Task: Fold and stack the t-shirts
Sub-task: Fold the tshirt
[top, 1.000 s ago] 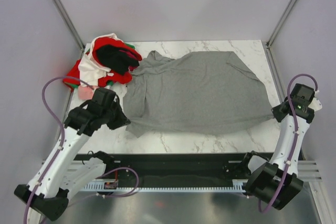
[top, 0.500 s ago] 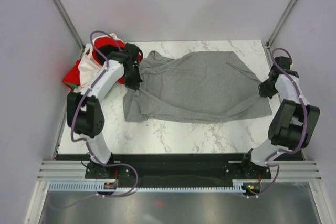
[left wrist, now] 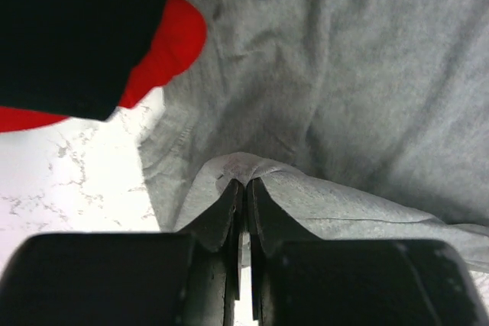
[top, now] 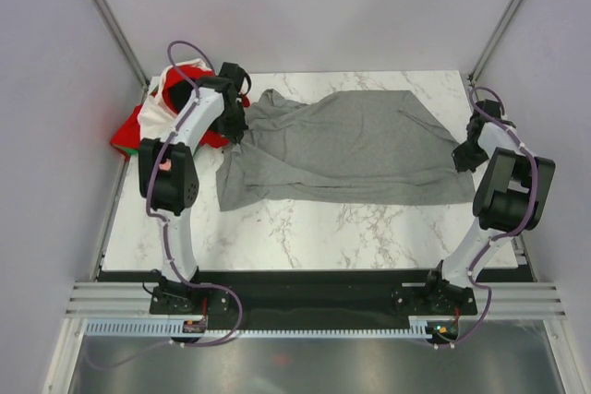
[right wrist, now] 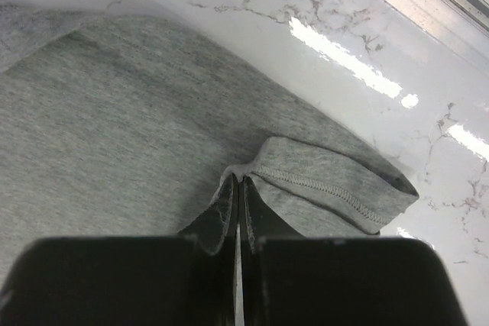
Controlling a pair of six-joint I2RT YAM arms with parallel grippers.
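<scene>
The grey t-shirt (top: 351, 149) lies spread across the middle of the desk (top: 369, 232). At its nine o'clock edge the left tool (left wrist: 244, 185) is clenched on a pinch of cloth. At three o'clock the right tool (right wrist: 239, 182) grips the hem likewise, probably so both ends lift evenly for a fold. The heaped t-shirts (top: 166, 117) wait at ten o'clock.

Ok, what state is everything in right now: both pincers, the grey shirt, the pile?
Large heather-grey cloth t-shirt: spread out, wrinkled, unfolded.
Left pincer: shut on the shirt's left edge.
Right pincer: shut on the shirt's right hem.
Heap of red, white and black cloth t-shirts: crumpled, unfolded, far-left corner.
</scene>
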